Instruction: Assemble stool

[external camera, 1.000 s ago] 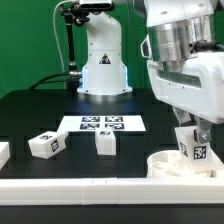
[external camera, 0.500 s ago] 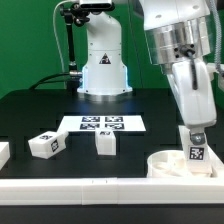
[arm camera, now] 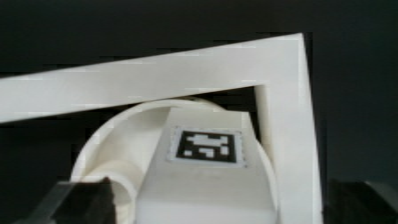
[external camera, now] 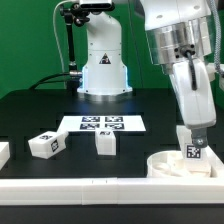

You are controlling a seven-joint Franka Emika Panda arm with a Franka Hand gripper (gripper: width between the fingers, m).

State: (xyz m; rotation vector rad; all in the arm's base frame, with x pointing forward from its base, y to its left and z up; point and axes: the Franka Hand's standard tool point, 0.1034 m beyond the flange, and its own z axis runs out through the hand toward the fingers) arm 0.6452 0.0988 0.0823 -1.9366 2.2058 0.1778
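Seat lies flat on the surface at the lower right of the exterior view. It is tucked into the corner of the white rails, probably so the corner braces it against a downward push.

Leg stands upright with its lower end inside the seat's ring and its tag facing the camera. Tool is open around the leg's upper end from straight above. That vertical pose suits pressing the leg into a socket. Cannot tell whether the leg is fully seated.

The wrist view shows the tagged leg over the curved seat wall, with the rail corner beyond.

A spare leg and a second spare leg lie apart at lower left of centre. Both sit in front of the marker board, well away from the seat.
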